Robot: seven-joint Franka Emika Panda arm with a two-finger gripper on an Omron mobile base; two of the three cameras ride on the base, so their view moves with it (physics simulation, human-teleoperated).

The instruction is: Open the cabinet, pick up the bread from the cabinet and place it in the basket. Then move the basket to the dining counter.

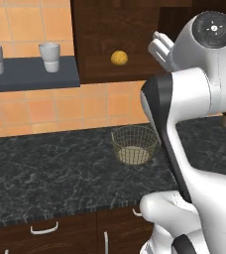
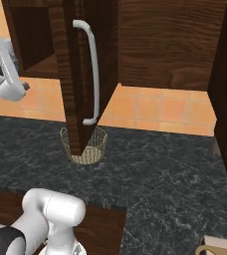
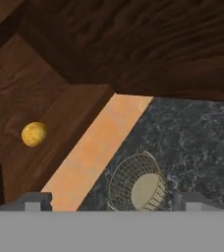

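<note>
The cabinet [image 2: 80, 74] door hangs open. The bread [image 1: 118, 58] sits inside on its shelf, above the basket [image 1: 134, 144] on the desk. The gripper [image 3: 111, 199] is spread wide, holding nothing, still well away from the bread.

In the right base view the open cabinet [image 2: 80, 74] door hides part of the basket [image 2: 88, 147].
</note>
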